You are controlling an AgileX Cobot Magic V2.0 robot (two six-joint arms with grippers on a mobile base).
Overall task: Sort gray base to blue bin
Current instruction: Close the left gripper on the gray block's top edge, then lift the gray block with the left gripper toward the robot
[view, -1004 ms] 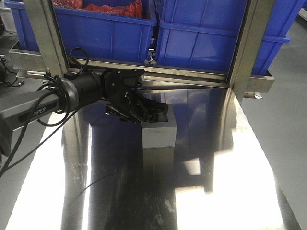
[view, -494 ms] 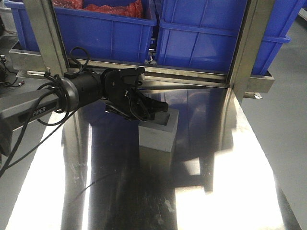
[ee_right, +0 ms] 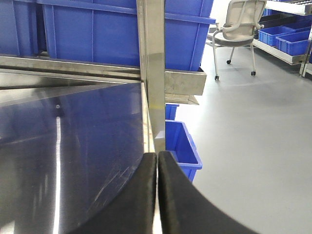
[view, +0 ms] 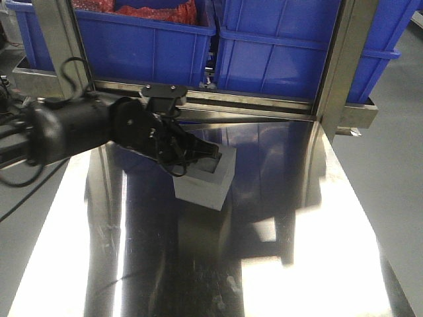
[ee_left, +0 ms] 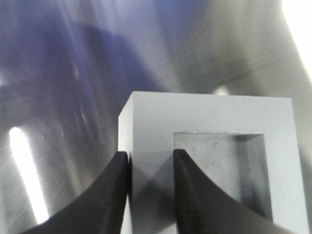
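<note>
Tilted over steel table [view: 198, 264], recess uppermost: gray base [view: 205, 181] [ee_left: 209, 112], near-cubic, no clear long axis. Clamped by one recess wall in narrowly parted left gripper [view: 188, 157] [ee_left: 150, 158]. Right gripper [ee_right: 157, 157] closed tight, empty. Beyond, racked: blue bin [view: 284, 59].

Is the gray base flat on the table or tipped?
Tipped: gray base leans in the front view, left pincer clamping one wall.

Overhead light glares hard off my steel table [view: 317, 251]: white patches burn out at the near right and in a stripe at the left, and shadow pools dark in the middle. My left wrist view smears the tabletop soft. The gray base [ee_left: 209, 117] stays sharp there, its recess shaded. My right wrist view is bright and crisp.
</note>
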